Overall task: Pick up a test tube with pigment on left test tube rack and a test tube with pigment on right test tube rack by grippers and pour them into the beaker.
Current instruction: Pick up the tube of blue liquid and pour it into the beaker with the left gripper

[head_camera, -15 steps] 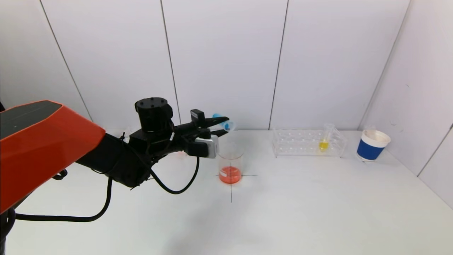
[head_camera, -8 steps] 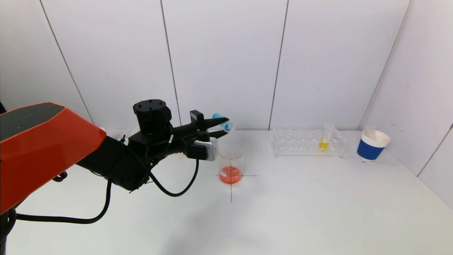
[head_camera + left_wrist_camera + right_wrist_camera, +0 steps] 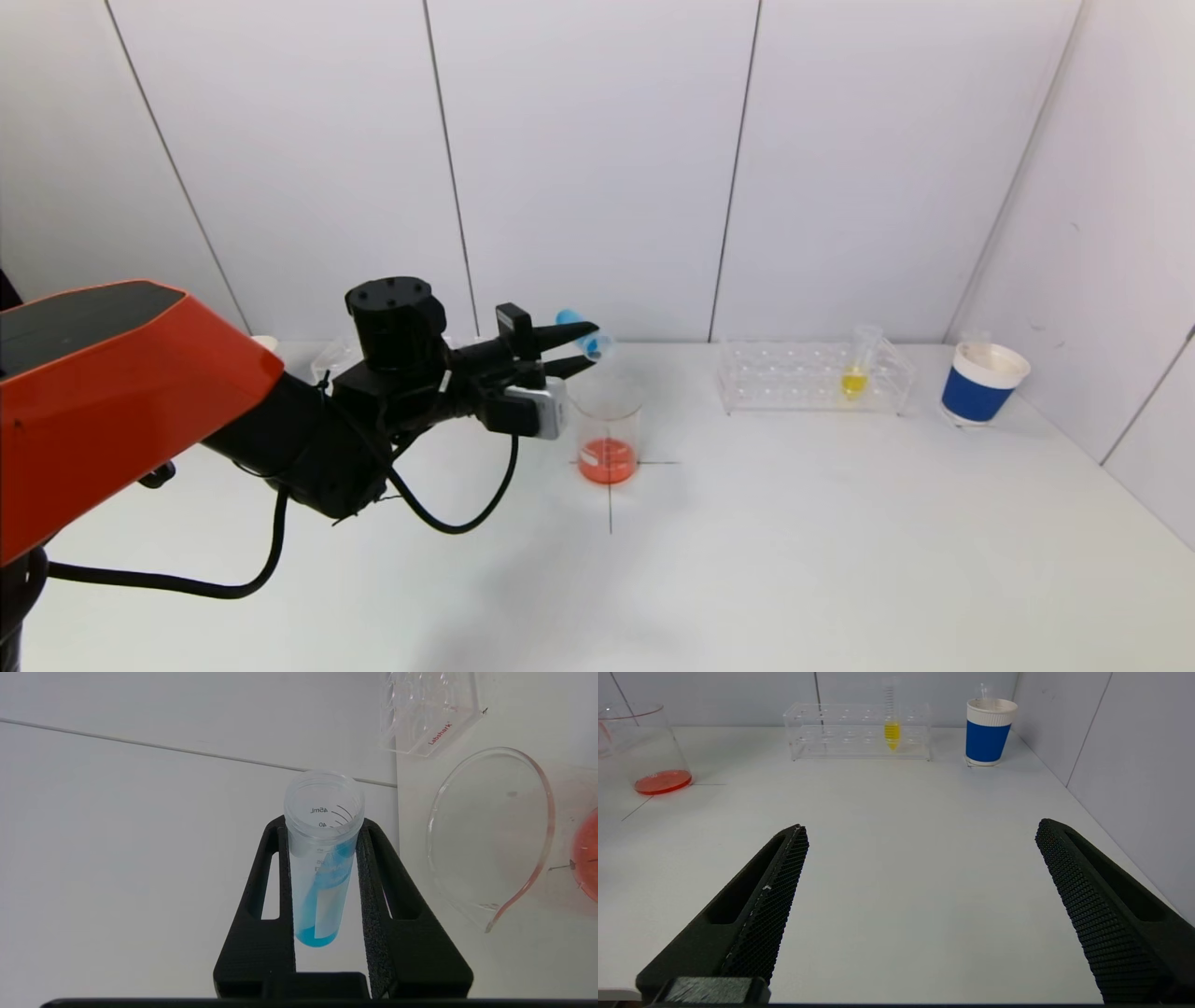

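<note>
My left gripper (image 3: pixel 577 346) is shut on a clear test tube with blue pigment (image 3: pixel 581 336), held tilted above and slightly behind-left of the glass beaker (image 3: pixel 609 431), which holds orange-red liquid. In the left wrist view the blue tube (image 3: pixel 322 858) sits between the pads, the beaker's rim (image 3: pixel 490 830) beside it. The right rack (image 3: pixel 810 376) is clear plastic and holds a tube of yellow pigment (image 3: pixel 854 369). My right gripper (image 3: pixel 920 858) is open and empty, well above the table's right front, out of the head view.
A blue and white paper cup (image 3: pixel 982 382) stands at the far right by the wall. The left rack (image 3: pixel 336 355) is mostly hidden behind my left arm. A black cross mark (image 3: pixel 611 485) lies under the beaker. White panel walls close the back and right.
My left gripper with the blue tube has sunk a little and drawn slightly left. The beaker and right rack have not moved.
</note>
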`<state>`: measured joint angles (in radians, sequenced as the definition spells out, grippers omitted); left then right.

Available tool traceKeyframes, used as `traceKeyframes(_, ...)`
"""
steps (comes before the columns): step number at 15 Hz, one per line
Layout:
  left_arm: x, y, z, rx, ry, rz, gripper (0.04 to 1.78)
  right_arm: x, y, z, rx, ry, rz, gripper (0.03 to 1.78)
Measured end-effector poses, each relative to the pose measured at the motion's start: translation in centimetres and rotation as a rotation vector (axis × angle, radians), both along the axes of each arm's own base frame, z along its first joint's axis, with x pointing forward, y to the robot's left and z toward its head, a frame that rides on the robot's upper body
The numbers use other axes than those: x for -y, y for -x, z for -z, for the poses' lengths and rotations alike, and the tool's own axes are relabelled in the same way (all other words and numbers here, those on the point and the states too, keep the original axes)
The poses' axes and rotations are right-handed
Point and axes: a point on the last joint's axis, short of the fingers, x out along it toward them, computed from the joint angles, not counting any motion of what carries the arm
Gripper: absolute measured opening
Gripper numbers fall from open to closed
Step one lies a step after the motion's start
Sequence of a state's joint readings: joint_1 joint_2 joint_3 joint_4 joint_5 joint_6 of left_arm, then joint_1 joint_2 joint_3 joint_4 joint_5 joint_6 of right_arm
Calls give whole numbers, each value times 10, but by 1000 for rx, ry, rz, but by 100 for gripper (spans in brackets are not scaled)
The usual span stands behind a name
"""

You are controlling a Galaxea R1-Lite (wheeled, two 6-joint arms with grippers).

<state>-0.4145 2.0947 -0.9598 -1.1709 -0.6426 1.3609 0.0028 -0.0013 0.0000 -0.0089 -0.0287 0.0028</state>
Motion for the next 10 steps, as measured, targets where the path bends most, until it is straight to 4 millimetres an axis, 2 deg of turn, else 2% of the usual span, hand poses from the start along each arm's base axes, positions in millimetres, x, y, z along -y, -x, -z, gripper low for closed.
traceKeyframes(10, 2, -15, 11, 46, -36, -14, 42, 0, 0, 0, 0, 0, 0, 177)
